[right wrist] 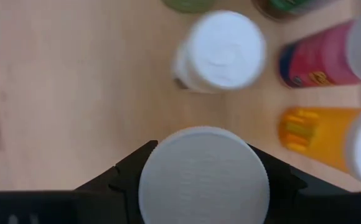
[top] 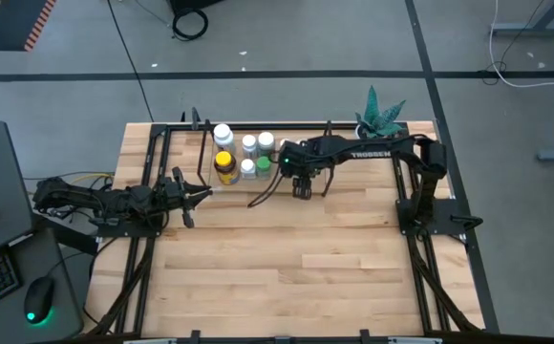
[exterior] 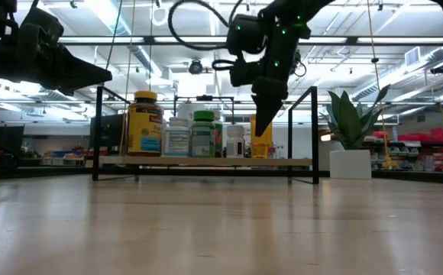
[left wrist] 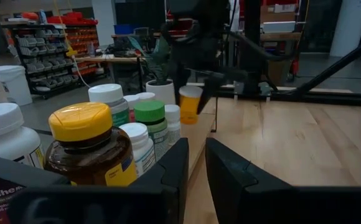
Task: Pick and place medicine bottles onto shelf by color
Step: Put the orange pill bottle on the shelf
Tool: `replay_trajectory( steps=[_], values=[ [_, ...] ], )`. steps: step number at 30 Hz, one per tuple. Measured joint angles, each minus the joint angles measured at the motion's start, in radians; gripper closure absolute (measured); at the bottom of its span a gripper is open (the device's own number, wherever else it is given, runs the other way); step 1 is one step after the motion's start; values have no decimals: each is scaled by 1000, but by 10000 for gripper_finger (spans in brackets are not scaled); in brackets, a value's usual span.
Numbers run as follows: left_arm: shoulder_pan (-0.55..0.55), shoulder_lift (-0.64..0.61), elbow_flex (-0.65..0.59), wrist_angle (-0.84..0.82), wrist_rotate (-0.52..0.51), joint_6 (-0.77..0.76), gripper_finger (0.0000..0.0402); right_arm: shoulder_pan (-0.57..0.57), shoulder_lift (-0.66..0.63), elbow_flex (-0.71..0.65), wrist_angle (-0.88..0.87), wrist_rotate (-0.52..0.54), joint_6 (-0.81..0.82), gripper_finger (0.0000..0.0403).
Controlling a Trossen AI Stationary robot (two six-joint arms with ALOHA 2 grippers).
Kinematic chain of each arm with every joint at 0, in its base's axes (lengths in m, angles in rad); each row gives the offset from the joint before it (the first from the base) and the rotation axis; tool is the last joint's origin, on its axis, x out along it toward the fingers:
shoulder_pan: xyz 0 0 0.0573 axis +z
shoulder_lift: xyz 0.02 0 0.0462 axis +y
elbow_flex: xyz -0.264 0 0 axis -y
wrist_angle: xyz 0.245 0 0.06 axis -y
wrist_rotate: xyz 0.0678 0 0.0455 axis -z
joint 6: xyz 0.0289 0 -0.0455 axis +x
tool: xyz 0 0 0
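Note:
The shelf (exterior: 206, 162) stands toward the table's far edge. On its left part is a cluster of medicine bottles (top: 244, 153): a large amber one with a yellow cap (exterior: 145, 122), white-capped ones and a green-capped one (exterior: 202, 134). My right gripper (exterior: 266, 114) is over the shelf, to the right of the cluster, shut on an orange bottle with a white cap (exterior: 261, 139). My left gripper (top: 203, 196) waits off the table just in front of the cluster, its fingers close together and holding nothing. My right gripper comes from above, pointing down, and pinches the orange bottle by its body, below the white cap (right wrist: 203, 177), one finger on each side. The bottle hangs upright between the fingers. Whether its bottom (exterior: 261, 155) touches the shelf board I cannot tell.
A white pot with a green plant (top: 382, 115) stands at the shelf's right end. A pink bottle (right wrist: 320, 62) and another orange one (right wrist: 323, 137) stand close to the held bottle. Bare tabletop (top: 287, 268) fills the near half. A keyboard and mouse (top: 33, 311) lie off the table's left.

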Motion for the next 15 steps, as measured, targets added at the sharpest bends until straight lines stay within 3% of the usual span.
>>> replay_trajectory(
  steps=[15],
  values=[
    [0,0,0,0,0,0,340,-79,-1,-47,59,-33,23,186]
  ],
)
